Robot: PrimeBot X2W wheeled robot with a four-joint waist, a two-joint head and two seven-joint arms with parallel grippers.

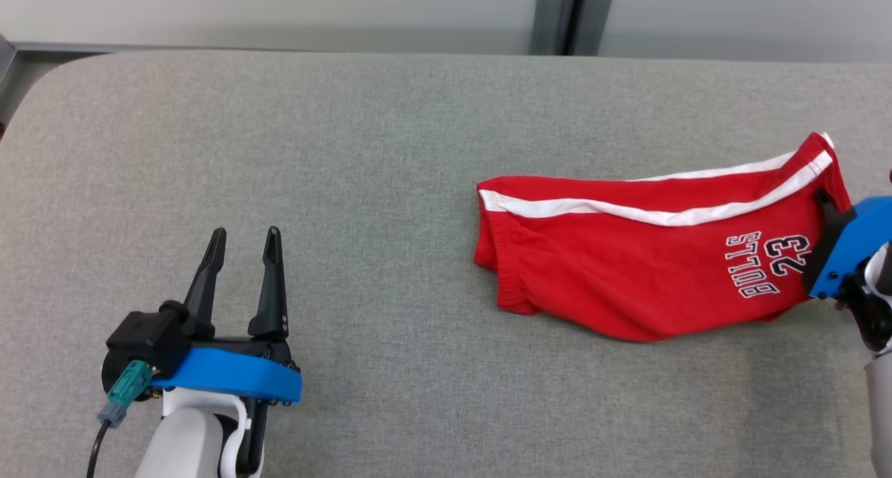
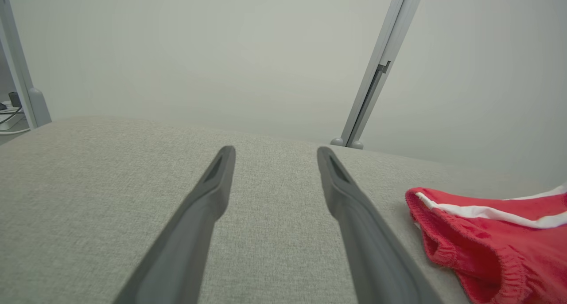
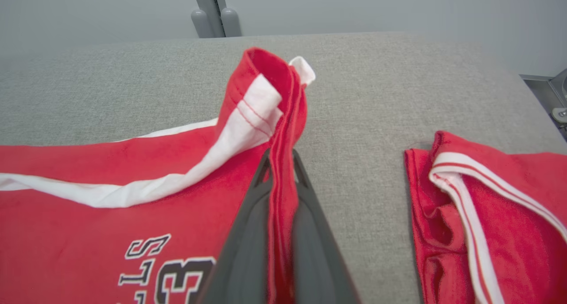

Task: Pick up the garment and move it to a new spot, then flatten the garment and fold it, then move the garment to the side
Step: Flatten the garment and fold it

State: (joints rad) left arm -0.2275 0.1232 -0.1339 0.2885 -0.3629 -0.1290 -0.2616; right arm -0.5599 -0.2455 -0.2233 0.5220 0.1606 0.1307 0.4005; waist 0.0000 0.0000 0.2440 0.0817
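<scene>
The garment [image 1: 641, 255] is a pair of red shorts with a white stripe and a "BULLS 23" print, lying spread on the right half of the grey padded table [image 1: 348, 150]. My right gripper [image 1: 824, 199] is at its right end, shut on the red hem. In the right wrist view the hem edge is pinched between the two fingers of the right gripper [image 3: 280, 155], and the garment [image 3: 88, 206] stands up in a fold past the tips. My left gripper [image 1: 244, 237] hovers open at the lower left, well clear of the cloth. Beyond the left gripper [image 2: 274, 153], the garment's [image 2: 487, 237] waistband end shows at the right.
Another red piece with white stripes [image 3: 487, 206] lies just right of my right gripper; I cannot tell whether it belongs to the same garment. Grey posts [image 1: 571, 14] stand behind the table's far edge. The table's rounded corner [image 1: 42, 81] is at the far left.
</scene>
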